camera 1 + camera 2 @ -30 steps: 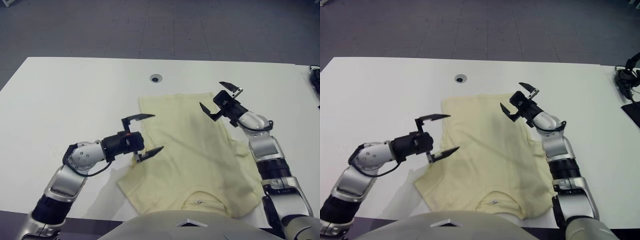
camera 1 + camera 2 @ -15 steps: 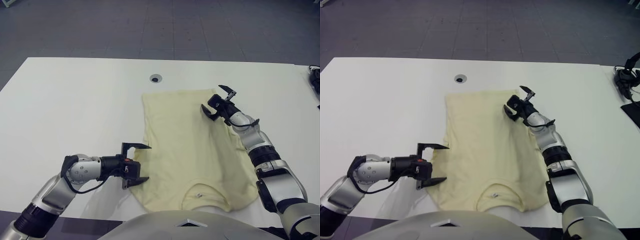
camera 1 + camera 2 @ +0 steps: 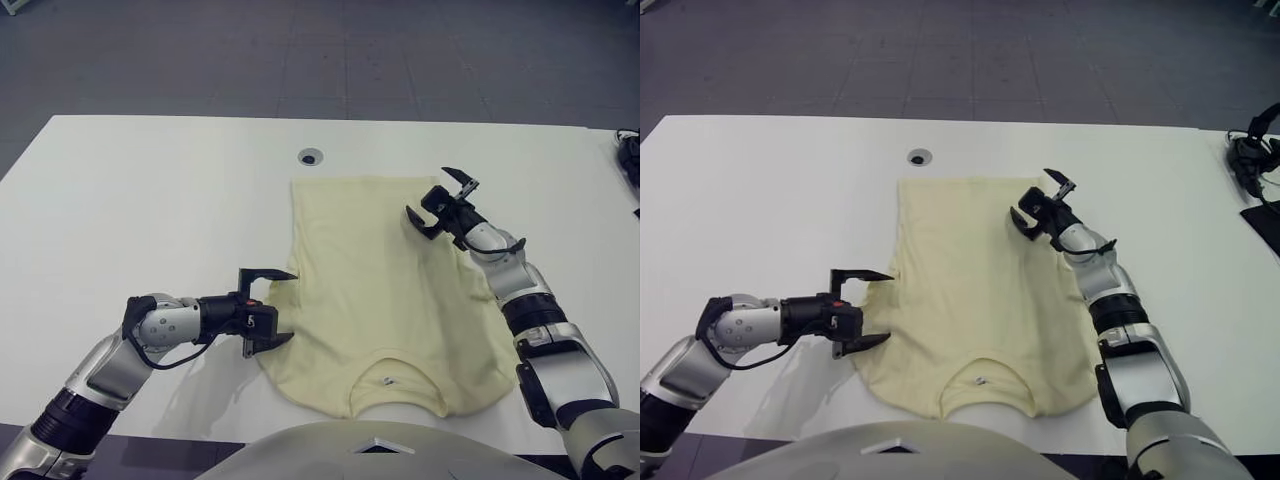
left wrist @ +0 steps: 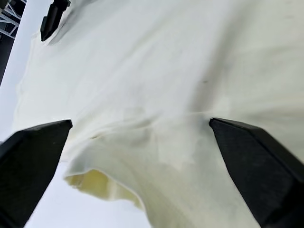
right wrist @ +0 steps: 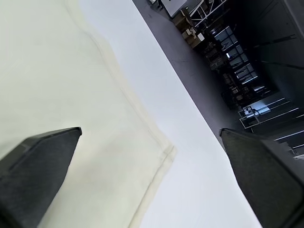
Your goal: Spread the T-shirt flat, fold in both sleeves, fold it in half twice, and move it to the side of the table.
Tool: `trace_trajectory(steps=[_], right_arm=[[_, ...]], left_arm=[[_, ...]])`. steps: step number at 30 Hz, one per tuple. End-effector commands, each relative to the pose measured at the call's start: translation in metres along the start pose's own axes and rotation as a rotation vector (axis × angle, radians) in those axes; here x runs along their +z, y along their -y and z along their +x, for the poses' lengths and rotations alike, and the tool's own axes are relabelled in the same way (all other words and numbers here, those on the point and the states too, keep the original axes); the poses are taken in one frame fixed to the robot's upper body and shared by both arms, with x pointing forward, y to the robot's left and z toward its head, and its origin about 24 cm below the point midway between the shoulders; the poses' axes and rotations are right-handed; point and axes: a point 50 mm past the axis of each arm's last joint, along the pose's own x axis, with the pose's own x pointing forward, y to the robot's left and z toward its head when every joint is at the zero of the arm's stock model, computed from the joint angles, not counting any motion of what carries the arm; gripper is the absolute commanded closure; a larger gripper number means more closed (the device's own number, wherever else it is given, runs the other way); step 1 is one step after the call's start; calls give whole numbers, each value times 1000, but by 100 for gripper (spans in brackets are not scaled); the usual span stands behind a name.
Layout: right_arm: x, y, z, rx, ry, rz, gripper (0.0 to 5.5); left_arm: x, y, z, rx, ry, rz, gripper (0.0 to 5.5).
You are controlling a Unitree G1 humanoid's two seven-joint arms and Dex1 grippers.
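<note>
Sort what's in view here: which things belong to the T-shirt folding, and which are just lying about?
Part of the job:
T-shirt, lying on the table
left tool, open at the shirt's left edge
right tool, open over its far right corner

Just lying about:
cable hole in the tabletop
dark cabled gear at the right edge

A round grommet [image 3: 920, 156] sits well apart from black cables [image 3: 1250, 152].

Bare table [image 3: 150, 200] left of shirt [image 3: 380, 290], room for my left gripper [image 3: 288, 306]; black gear [image 3: 1250, 155] at right edge, hole [image 3: 311, 156] beyond shirt.
</note>
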Motion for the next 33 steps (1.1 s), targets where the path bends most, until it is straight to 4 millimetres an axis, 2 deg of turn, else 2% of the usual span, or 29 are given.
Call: trace_trajectory(steps=[1, 9, 12, 15, 20, 23, 25, 27, 31, 33], right_arm=[[9, 21, -17, -56, 56, 22, 11], [28, 58, -64, -203, 129, 93, 11], [32, 64, -77, -246, 136, 116, 11], [34, 66, -85, -272, 134, 124, 11], [37, 65, -94, -298, 136, 139, 11], [40, 63, -98, -328, 152, 162, 11], [42, 59, -102, -352, 173, 186, 11], [42, 52, -104, -362, 190, 213, 11], [35, 41, -103, -375, 169, 252, 11], [32, 35, -103, -387, 162, 279, 11]], left_arm=[[-16, 8, -11, -62, -98, -30, 10], [-13, -14, -32, 50, -83, -40, 10], [-16, -15, -34, 50, -102, -31, 10], [-9, -13, -33, 40, -56, -40, 10], [-4, -15, -34, 86, 26, -79, 10], [-1, -26, -46, 188, 57, -111, 10], [-9, -38, -63, 304, 8, -126, 10], [-21, -40, -79, 334, -71, -121, 10], [-39, -27, -101, 208, -315, -29, 10], [-38, -21, -100, 133, -344, 7, 10]])
